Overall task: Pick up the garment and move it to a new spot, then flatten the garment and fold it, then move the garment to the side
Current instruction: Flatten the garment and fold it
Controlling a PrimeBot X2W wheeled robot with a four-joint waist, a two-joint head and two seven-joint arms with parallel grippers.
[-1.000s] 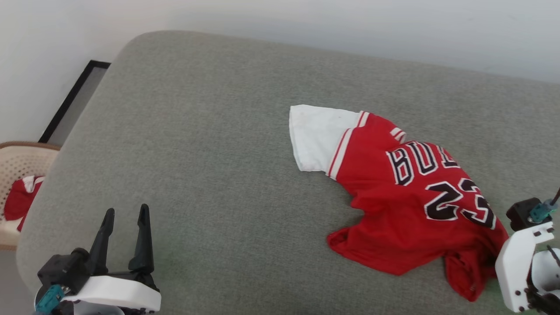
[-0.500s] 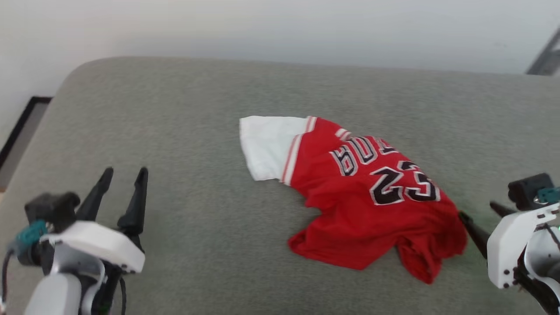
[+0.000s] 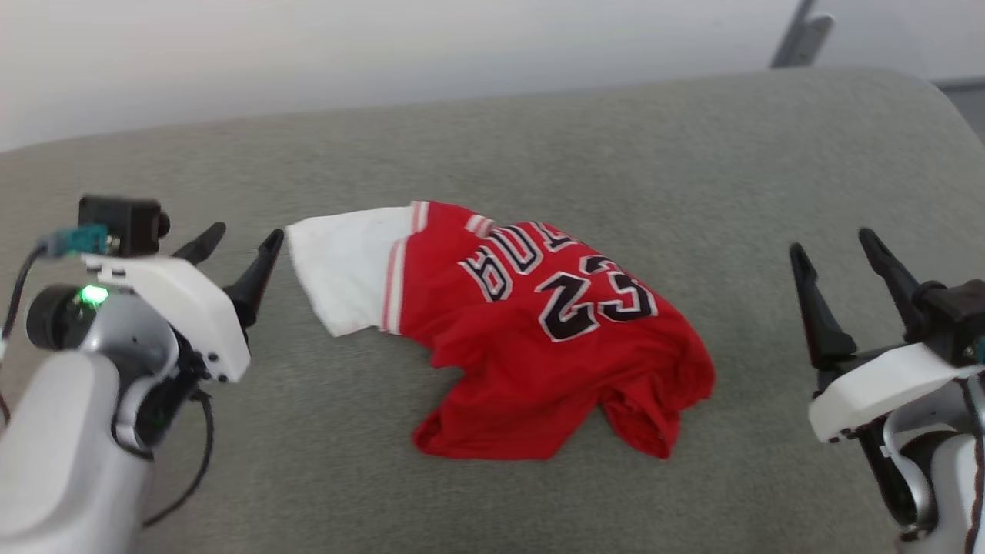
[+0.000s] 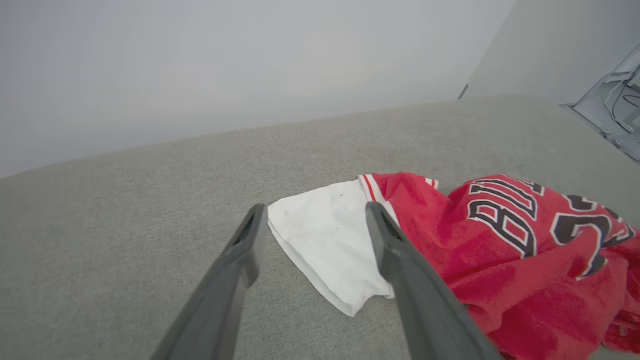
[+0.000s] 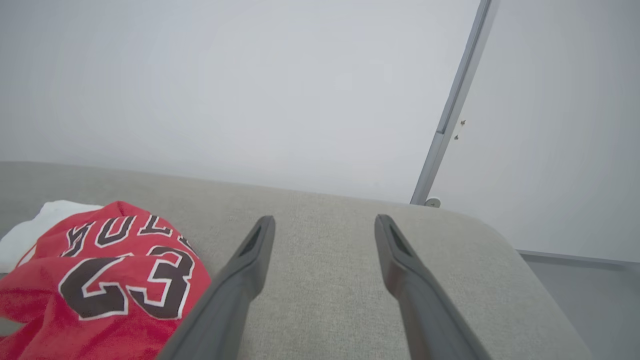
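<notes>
Just now the right gripper (image 3: 831, 242) let go of the garment (image 3: 531, 323). A second ago it was closed down at the shirt's corner. Now its fingers stand wide apart, off to the side, touching nothing. The left gripper (image 3: 242, 235) is wide open too, its tips right beside the white sleeve (image 3: 346, 265). So I think the shirt has been put down at its new spot, and smoothing it flat comes next. It lies in the middle of the grey cushion (image 3: 539, 138), bunched up. The cloth looks thin and floppy, red with a black 23, lumpy along the bottom. The cushion looks rough and woven.
</notes>
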